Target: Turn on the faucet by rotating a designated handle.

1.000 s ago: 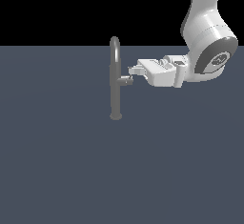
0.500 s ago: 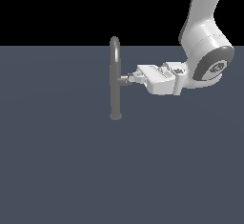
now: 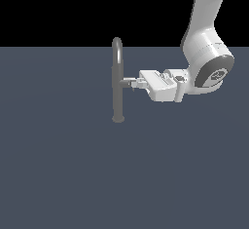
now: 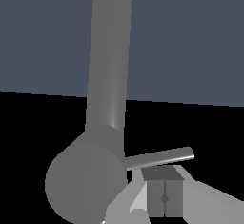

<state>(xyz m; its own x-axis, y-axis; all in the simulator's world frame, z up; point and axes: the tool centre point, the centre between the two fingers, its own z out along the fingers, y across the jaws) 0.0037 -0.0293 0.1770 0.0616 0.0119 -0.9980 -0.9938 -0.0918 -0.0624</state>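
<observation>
The grey faucet [image 3: 117, 79] stands upright on a round base, with its arched spout at the top. In the wrist view its column [image 4: 108, 61] fills the middle. The handle [image 3: 128, 82] is a short stub that sticks out of the column toward the exterior view's right. In the wrist view the stub's round end [image 4: 83, 182] is close to the camera, and its thin rod lever [image 4: 159, 157] reaches out sideways. My gripper [image 3: 135, 83] lies level and points at the stub. Its fingers [image 4: 156, 197] are shut together, empty, with their tips right at the rod.
A flat dark blue-grey floor [image 3: 63, 164] spreads around the faucet. My white arm [image 3: 206, 65] comes down from the upper part of the exterior view's right. Nothing else shows.
My gripper has dropped a little alongside the faucet column and now sits level with the handle stub. The fingers stay shut.
</observation>
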